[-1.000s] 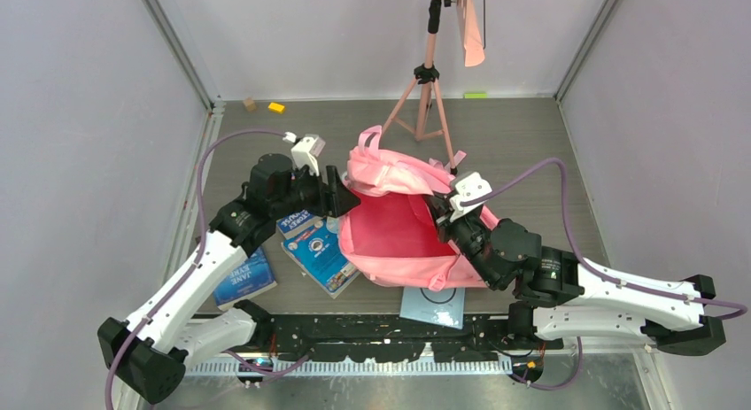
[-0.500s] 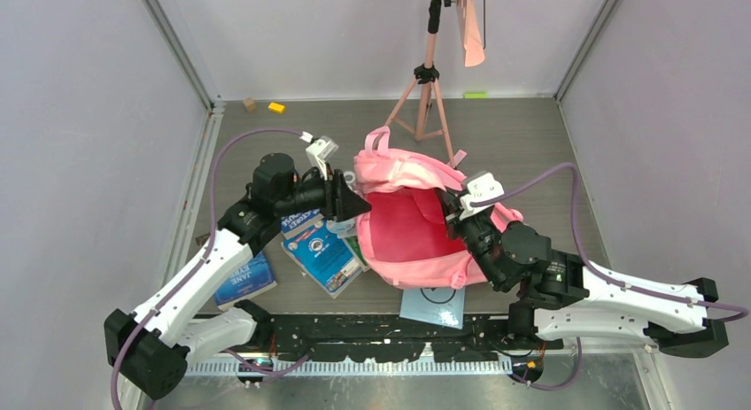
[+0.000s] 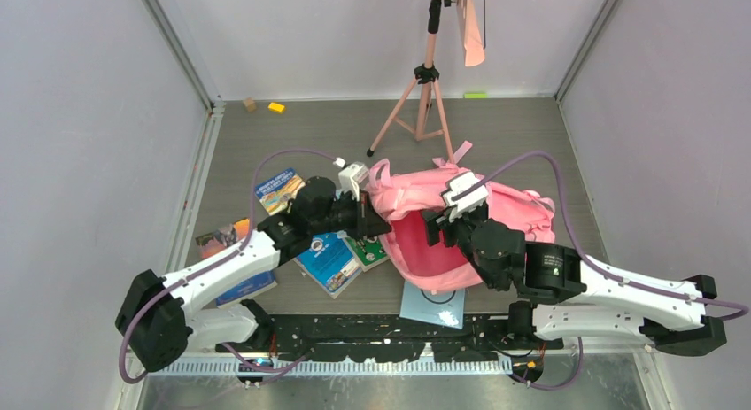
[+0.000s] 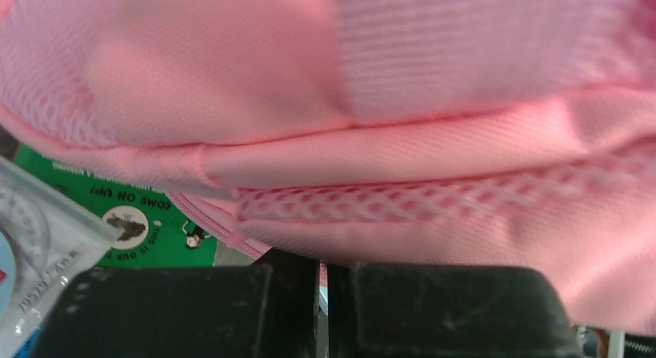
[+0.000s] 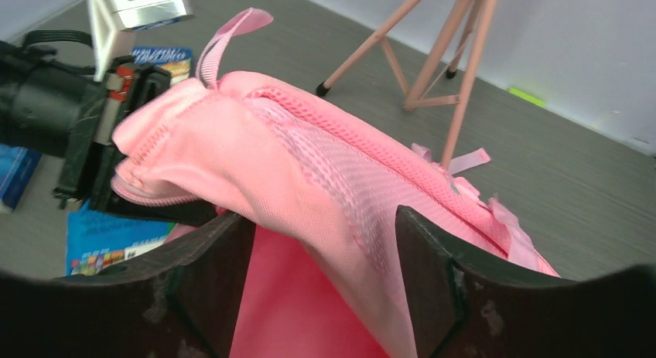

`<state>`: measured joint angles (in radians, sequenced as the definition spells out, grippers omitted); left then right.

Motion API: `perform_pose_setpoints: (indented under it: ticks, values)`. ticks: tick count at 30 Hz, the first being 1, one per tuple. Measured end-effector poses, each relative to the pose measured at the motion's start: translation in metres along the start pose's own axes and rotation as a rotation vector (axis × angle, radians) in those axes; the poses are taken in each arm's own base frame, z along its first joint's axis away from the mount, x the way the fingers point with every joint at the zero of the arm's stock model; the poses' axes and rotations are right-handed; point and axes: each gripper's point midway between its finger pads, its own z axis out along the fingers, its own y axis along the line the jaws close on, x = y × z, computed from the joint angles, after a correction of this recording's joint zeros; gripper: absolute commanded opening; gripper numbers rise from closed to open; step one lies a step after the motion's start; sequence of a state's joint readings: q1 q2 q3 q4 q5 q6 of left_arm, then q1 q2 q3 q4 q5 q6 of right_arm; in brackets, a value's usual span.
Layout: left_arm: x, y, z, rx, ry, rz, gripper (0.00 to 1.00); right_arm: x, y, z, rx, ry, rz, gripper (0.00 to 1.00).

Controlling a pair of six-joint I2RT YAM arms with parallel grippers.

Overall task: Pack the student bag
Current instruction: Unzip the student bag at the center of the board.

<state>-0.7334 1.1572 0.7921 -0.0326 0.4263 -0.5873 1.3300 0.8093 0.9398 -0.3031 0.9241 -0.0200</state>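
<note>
we look down on a grey wood-grain table boxed in by pale walls, with a pink tripod standing at the upper middle of the frame. the student bag lies at the centre, its mouth turned toward the lower left and showing the darker pink lining. our left gripper sits at the left rim of that mouth with its jaws pressed together on the pink fabric, which we judge is meant to hold the opening up and steady so things can go in. our right gripper is at the upper rim with its jaws standing apart; the mesh edge of the bag drapes between them without being pinched. books lie fanned out to the left of the bag, some under the left arm, and a pale blue notebook lies just below it, all unpacked. the overhead view gives us this layout but hides the fingers behind the wrists. the left wrist view fills with pink seam and mesh right against the dark fingers, plus a green booklet and a clear protractor beneath the bag edge. the right wrist view shows the gap between its fingers and the left gripper across the rim.
</note>
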Motion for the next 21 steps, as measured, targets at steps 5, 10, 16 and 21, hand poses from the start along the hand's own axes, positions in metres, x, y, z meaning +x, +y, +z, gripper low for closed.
perform_pose_setpoints:
  ticks: [5,10,16,21]
  values:
    - [0.019,0.022,0.010,-0.096,-0.059,-0.100,0.00,0.012,0.028,-0.012,-0.170,0.128,0.066,0.88]
    - [0.029,0.030,0.016,-0.157,-0.093,-0.118,0.00,0.017,0.066,-0.028,-0.356,0.241,0.170,0.89]
    - [0.048,0.014,0.034,-0.124,-0.056,-0.078,0.01,0.014,0.076,-0.022,-0.311,0.264,0.323,0.91]
    - [0.060,0.013,0.036,-0.121,-0.031,-0.060,0.36,0.019,0.070,-0.003,-0.162,0.251,0.370,0.91]
